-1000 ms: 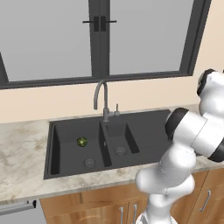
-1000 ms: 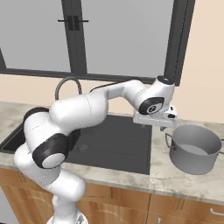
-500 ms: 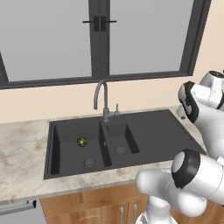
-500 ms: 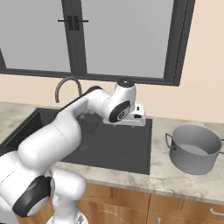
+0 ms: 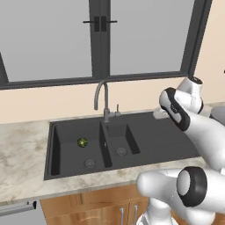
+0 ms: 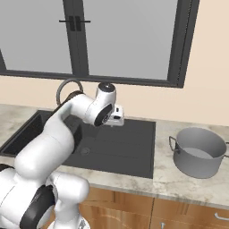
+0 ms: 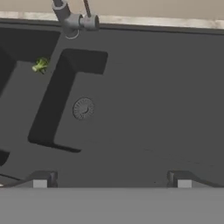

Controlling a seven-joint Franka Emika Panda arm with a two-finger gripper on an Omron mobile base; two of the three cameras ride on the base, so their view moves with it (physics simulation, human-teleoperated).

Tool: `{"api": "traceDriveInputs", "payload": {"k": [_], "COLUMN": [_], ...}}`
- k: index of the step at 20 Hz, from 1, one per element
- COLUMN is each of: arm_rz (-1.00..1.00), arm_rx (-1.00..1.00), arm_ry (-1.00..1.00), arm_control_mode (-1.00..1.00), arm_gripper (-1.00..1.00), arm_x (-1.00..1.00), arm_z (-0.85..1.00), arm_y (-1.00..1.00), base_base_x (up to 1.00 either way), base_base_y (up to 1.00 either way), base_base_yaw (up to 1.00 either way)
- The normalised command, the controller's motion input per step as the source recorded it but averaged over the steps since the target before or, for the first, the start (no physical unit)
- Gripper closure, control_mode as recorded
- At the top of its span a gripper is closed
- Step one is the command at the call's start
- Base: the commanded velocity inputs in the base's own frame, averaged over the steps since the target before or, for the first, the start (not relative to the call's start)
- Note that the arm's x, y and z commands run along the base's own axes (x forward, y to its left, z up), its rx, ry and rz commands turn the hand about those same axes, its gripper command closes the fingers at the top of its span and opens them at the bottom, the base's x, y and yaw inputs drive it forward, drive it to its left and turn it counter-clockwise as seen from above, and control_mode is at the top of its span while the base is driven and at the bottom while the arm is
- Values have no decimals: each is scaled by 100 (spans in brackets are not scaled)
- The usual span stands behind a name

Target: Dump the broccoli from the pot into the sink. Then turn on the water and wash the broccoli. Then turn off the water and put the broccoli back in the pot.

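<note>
Item, arm: we are seeing the gripper (image 7: 112,181), jaws wide and empty, moving leftward from the pot (image 6: 199,152) to above the sink (image 5: 145,149) drainboard. Broccoli (image 5: 81,142) is lying in the large basin. Marble counter (image 6: 188,185), window (image 5: 101,37) behind.

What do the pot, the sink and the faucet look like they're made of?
The pot: likely brushed metal, plain grey with a paler inside and soft sheen. The sink: matte charcoal, no glints, so possibly composite or coated; hard to tell. The faucet: grey metal by its look, a smooth slim gooseneck tube.
</note>
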Motion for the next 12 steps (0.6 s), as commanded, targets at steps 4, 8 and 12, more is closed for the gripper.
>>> {"api": "traceDriveInputs", "payload": {"k": [4,8,12], "arm_rz": [4,0,0], "arm_rx": [12,7,2], "arm_ry": [0,0,0], "arm_control_mode": [-100,-100,-100], "arm_gripper": [-100,-100,-100], "arm_x": [44,56,71], "arm_z": [0,0,0], "arm_y": [64,47,37], "base_base_x": [0,0,0], "base_base_y": [0,0,0], "base_base_yaw": [0,0,0]}}
